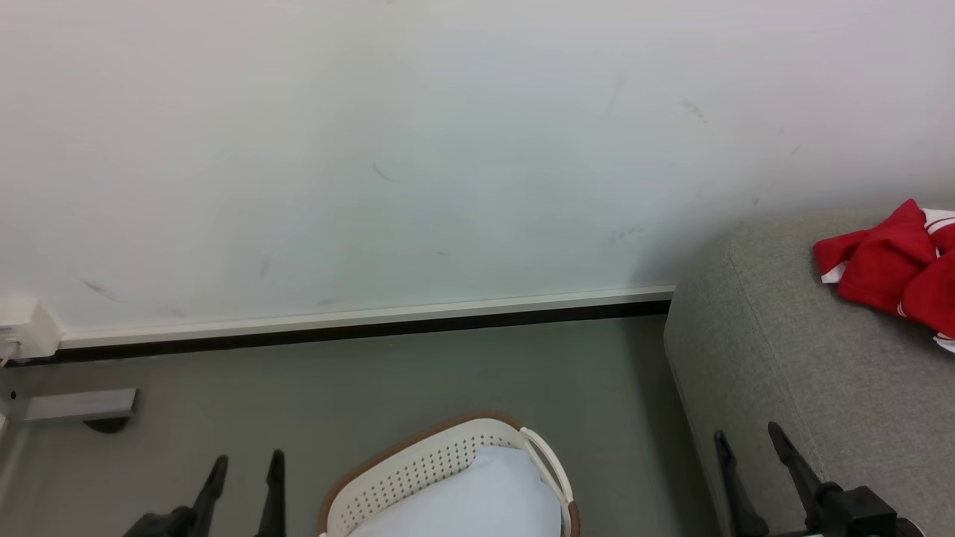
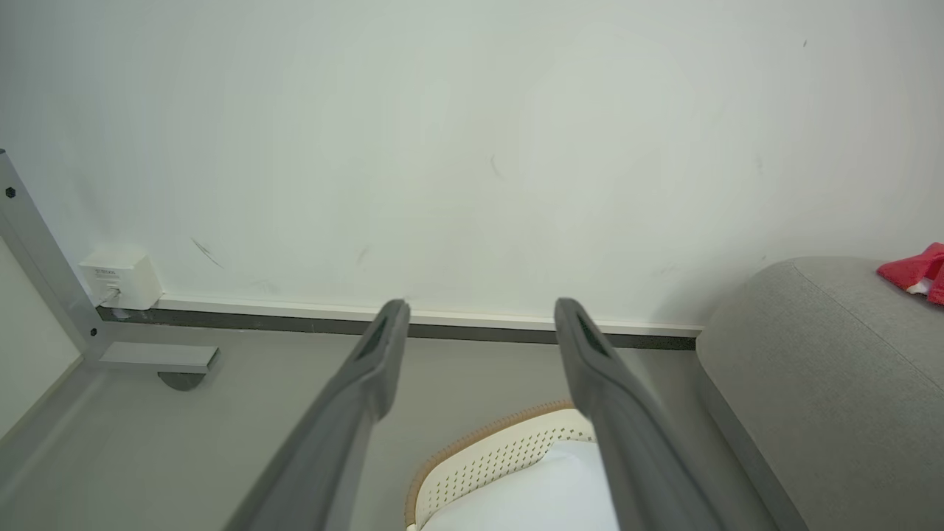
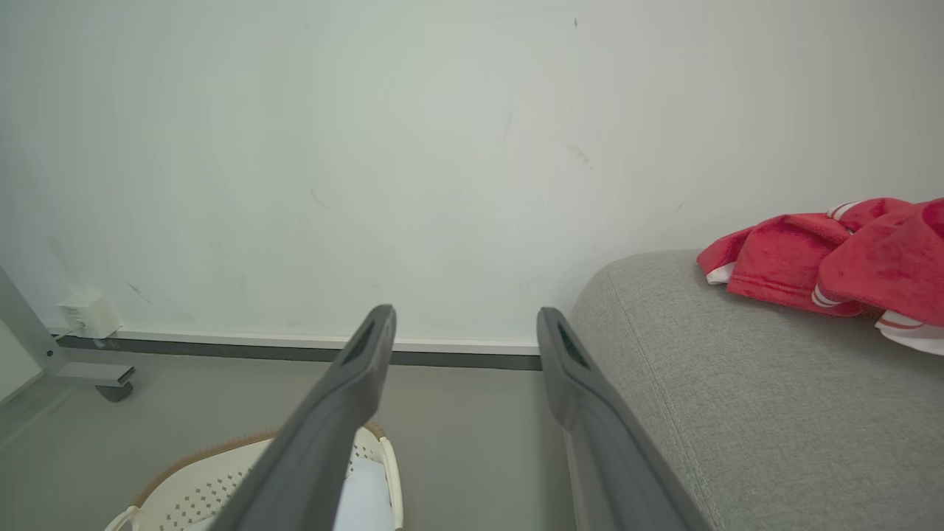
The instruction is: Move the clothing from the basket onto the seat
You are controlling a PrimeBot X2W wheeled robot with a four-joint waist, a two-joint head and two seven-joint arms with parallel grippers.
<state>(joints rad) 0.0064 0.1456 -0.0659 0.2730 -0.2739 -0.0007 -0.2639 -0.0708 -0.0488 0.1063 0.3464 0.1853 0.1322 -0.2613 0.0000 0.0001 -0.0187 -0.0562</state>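
Note:
Red clothing [image 1: 895,265] with white trim lies bunched on the grey seat [image 1: 783,373] at the right; it is also seen as clothing [image 3: 833,254] on the seat [image 3: 737,413] and as a corner of clothing [image 2: 918,269] on the seat [image 2: 826,383]. The white perforated basket [image 1: 418,470] with a brown rim stands on the floor at the bottom centre, its pale inside showing; basket [image 2: 487,461], basket [image 3: 192,490]. My left gripper [image 1: 246,466] is open left of the basket. My right gripper [image 1: 750,440] is open over the seat's front edge. Both hold nothing.
A white wall with a pale skirting board [image 1: 358,317] runs behind. A grey metal frame foot [image 1: 82,406] and a white wall box [image 1: 26,328] sit at the far left. Grey floor [image 1: 462,373] lies between basket and wall.

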